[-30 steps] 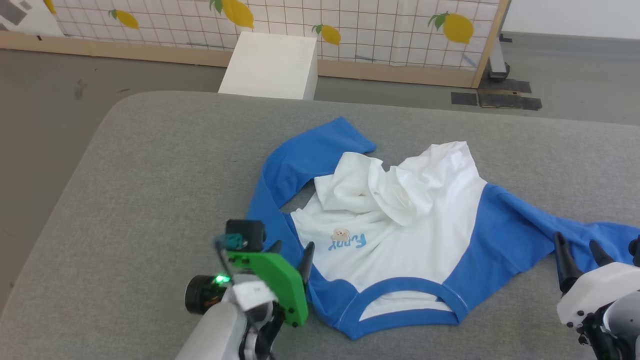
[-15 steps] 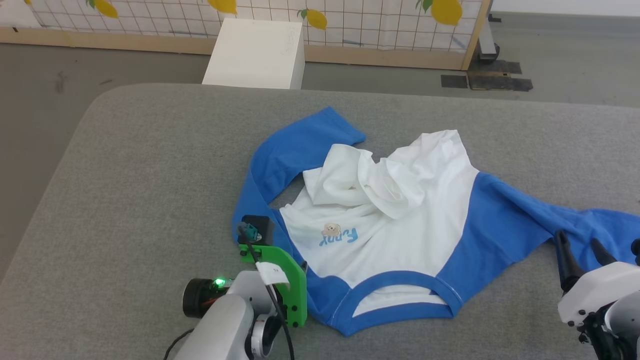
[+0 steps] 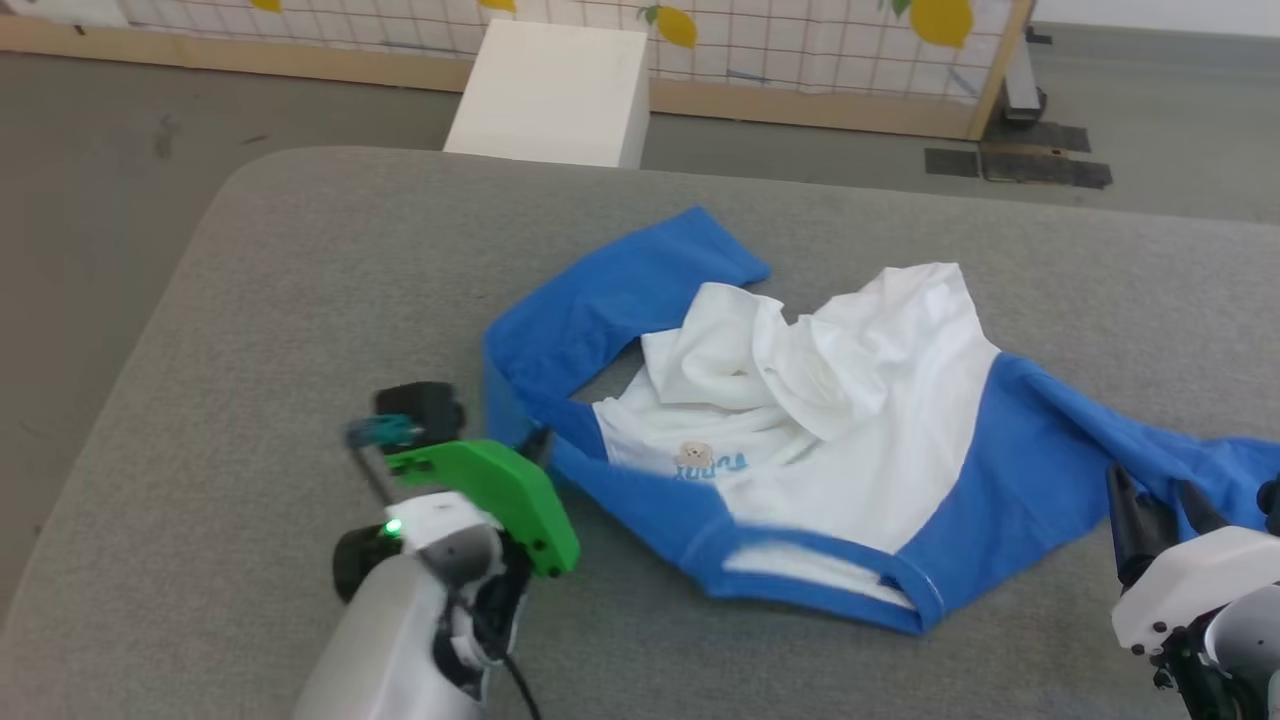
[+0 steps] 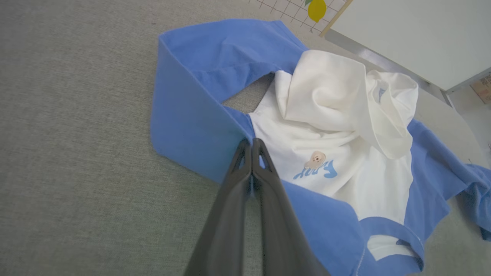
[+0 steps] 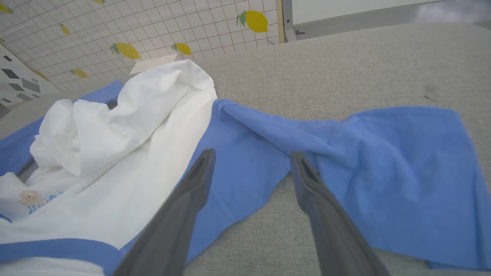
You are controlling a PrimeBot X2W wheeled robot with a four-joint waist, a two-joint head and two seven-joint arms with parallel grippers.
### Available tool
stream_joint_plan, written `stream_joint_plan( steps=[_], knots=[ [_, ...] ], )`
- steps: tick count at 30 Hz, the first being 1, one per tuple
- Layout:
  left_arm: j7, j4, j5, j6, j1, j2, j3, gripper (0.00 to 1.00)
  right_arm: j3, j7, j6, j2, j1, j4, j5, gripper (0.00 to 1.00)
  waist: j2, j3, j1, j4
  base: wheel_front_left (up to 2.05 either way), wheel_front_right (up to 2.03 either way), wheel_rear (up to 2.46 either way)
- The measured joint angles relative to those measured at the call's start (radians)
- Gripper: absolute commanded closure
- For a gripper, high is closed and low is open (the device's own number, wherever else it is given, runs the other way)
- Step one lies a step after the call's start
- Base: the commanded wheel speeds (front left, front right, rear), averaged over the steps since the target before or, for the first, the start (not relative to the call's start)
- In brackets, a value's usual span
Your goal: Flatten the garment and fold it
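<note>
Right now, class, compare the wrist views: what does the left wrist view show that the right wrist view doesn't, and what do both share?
Left wrist view: the left pincer, shut on the garment where its blue sleeve meets the white body. Right wrist view: the right pincer, open over the other blue sleeve. Both: the crumpled white body, the bear print, the grey surface and the lemon-patterned screen.

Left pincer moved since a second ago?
Yes: the left pincer, shut on the garment, went toward the robot's left, judged against the white box.
</note>
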Motion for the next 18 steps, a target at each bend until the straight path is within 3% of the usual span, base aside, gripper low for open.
stream_joint_plan(
  steps=[7, 13, 14, 15, 16, 18],
  knots=[
    [-0.017, -0.047, -0.056, 0.094, 0.202, 0.029, 0.113, 1.00, 0.019, 0.000, 0.000, 0.000, 0.000, 0.006, -0.003, 0.00, 0.0000, -0.015, 0.0000, 0.053, 0.00, 0.00, 0.00],
    [-0.020, -0.028, -0.102, 0.111, 0.277, 0.027, 0.143, 1.00, 0.037, 0.005, 0.000, 0.001, 0.000, 0.018, 0.001, 0.00, 0.0000, -0.016, 0.0000, 0.077, 0.00, 0.00, 0.00],
    [-0.026, -0.028, -0.107, 0.111, 0.276, 0.026, 0.146, 0.63, 0.040, 0.006, 0.000, 0.001, 0.000, 0.021, 0.001, 0.00, 0.0000, -0.016, 0.0000, 0.078, 0.00, 0.00, 0.00],
    [-0.033, -0.027, -0.111, 0.110, 0.275, 0.025, 0.148, 0.07, 0.043, 0.006, 0.000, 0.001, 0.001, 0.024, 0.003, 0.00, 0.0000, -0.016, 0.0000, 0.077, 0.00, 0.00, 0.00],
    [-0.045, -0.027, -0.111, 0.109, 0.274, 0.024, 0.150, 0.00, 0.047, 0.007, 0.000, 0.001, 0.002, 0.027, 0.003, 0.00, 0.0000, -0.017, 0.0000, 0.076, 0.00, 0.00, 0.00],
    [-0.073, -0.035, -0.109, 0.096, 0.269, 0.027, 0.150, 0.00, 0.050, 0.010, 0.000, 0.001, 0.008, 0.030, 0.004, 0.00, 0.0000, -0.019, 0.0000, 0.072, 0.00, 0.00, 0.00]
  ],
)
